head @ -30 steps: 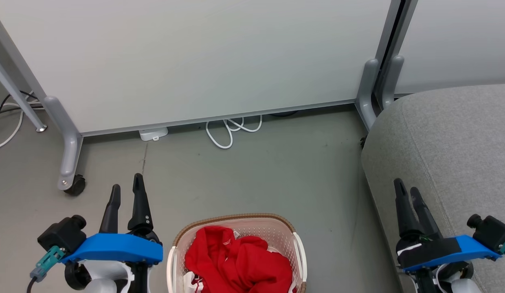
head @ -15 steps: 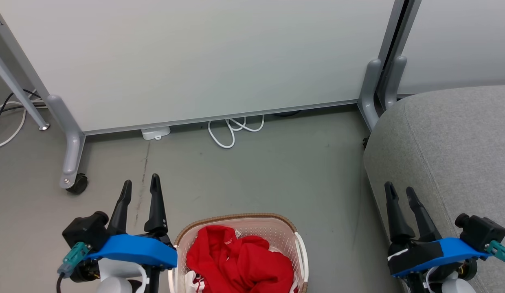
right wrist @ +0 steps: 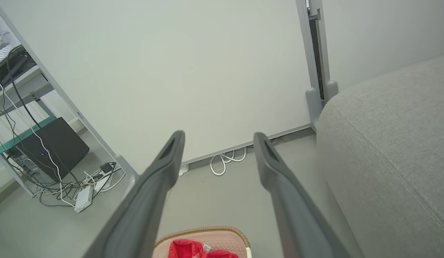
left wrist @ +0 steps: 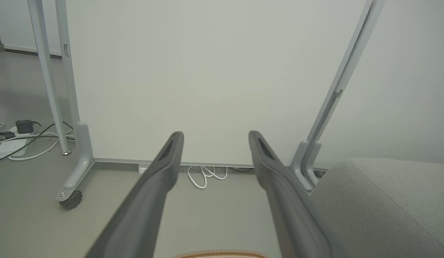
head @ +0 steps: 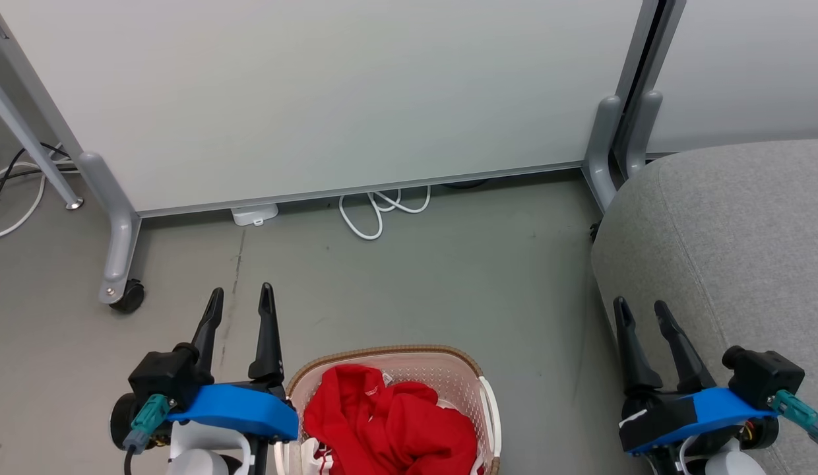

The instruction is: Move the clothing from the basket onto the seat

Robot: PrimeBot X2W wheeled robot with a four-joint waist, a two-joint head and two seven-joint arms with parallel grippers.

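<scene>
The red clothing (head: 389,422) lies heaped in the cream basket (head: 448,375) with its brown rim, on the floor at the bottom centre of the head view; white striped trim peeks out at its lower left. My left gripper (head: 241,300) stands open just left of the basket, nothing between its fingers. My right gripper (head: 641,314) is open too, beside the front edge of the grey seat (head: 732,224) at the right. In the right wrist view the clothing (right wrist: 193,250) and basket rim (right wrist: 207,229) show at the bottom, with the seat (right wrist: 390,150) to the right.
A white partition panel (head: 330,92) on grey wheeled legs (head: 115,251) stands behind the basket. A coiled white cable (head: 376,208) and a small white box (head: 254,214) lie at its base. More cables (head: 13,178) trail at the far left. Bare grey floor (head: 448,277) separates basket and panel.
My left gripper has shifted right, up to the basket's left side, and has turned. My right gripper has moved slightly left and has turned too.
</scene>
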